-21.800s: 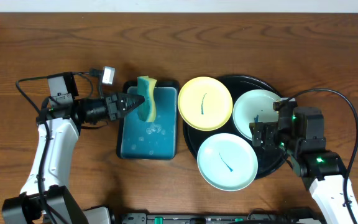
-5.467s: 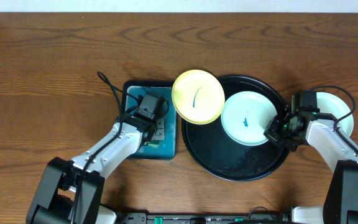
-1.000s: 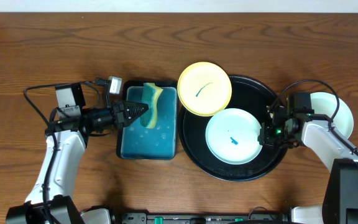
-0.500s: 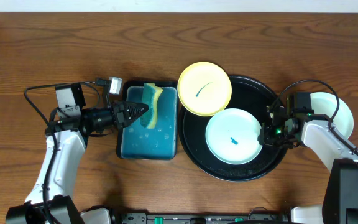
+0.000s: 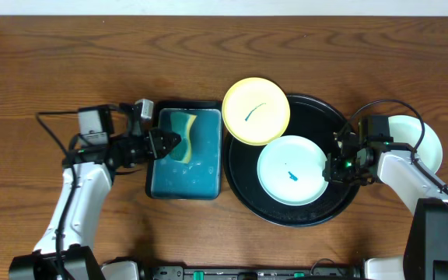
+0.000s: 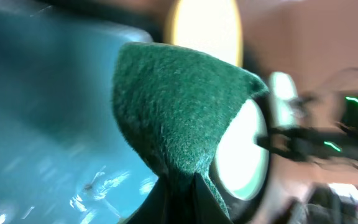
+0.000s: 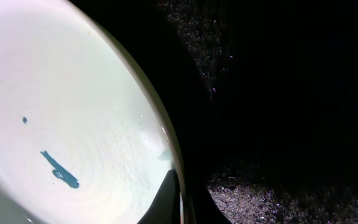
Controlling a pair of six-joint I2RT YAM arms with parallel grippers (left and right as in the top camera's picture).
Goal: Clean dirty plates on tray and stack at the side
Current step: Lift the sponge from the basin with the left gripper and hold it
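Note:
The black tray (image 5: 317, 208) holds a pale mint plate (image 5: 290, 169) with a small teal smear. My right gripper (image 5: 331, 169) is shut on that plate's right rim. In the right wrist view the plate (image 7: 73, 118) fills the left, with the teal smear (image 7: 59, 169) low down, and my gripper (image 7: 182, 199) pinches its edge over the tray (image 7: 278, 93). A pale yellow plate (image 5: 257, 110) with a teal streak overlaps the tray's upper-left rim. My left gripper (image 5: 166, 145) is shut on a yellow-green sponge (image 5: 182, 135) above the teal dish (image 5: 185, 183). The sponge's green side (image 6: 179, 118) shows in the middle of the left wrist view.
A white plate (image 5: 426, 144) lies on the wooden table just right of the tray, partly behind my right arm. The teal dish (image 6: 36, 112) has wet patches on its floor. A cable loops left of the left arm.
My left arm has shifted slightly right and the sponge has turned and dropped closer to the dish. The right arm and both plates have moved.

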